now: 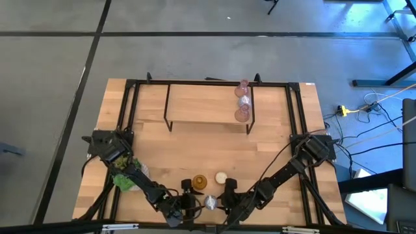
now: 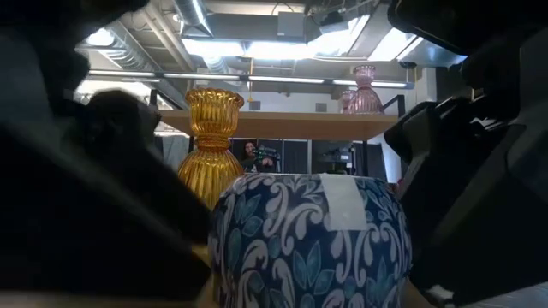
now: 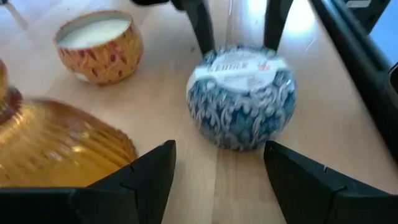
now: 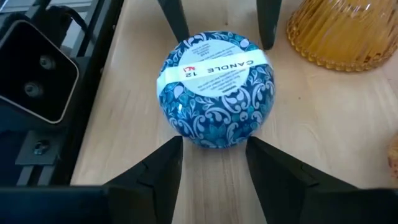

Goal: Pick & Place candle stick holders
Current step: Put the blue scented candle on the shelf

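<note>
High view: the table [image 1: 195, 140] carries a raised shelf [image 1: 208, 104] with pink holders [image 1: 243, 101] lined up on it, evidently the drop-off. Near the front edge an amber holder [image 1: 199, 182] waits. Left gripper [image 3: 217, 168] and right gripper [image 4: 211, 158], fingers apart, face across a blue candle tin [image 4: 216, 88], neither touching it.

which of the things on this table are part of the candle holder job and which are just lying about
Part of the job:
- amber ribbed glass candle stick holder
- pink glass holders on the raised wooden shelf
- round blue-and-white patterned candle tin
- left gripper and right gripper, both open beside the tin

Lying about:
- small orange patterned candle tin
- green plant
</note>
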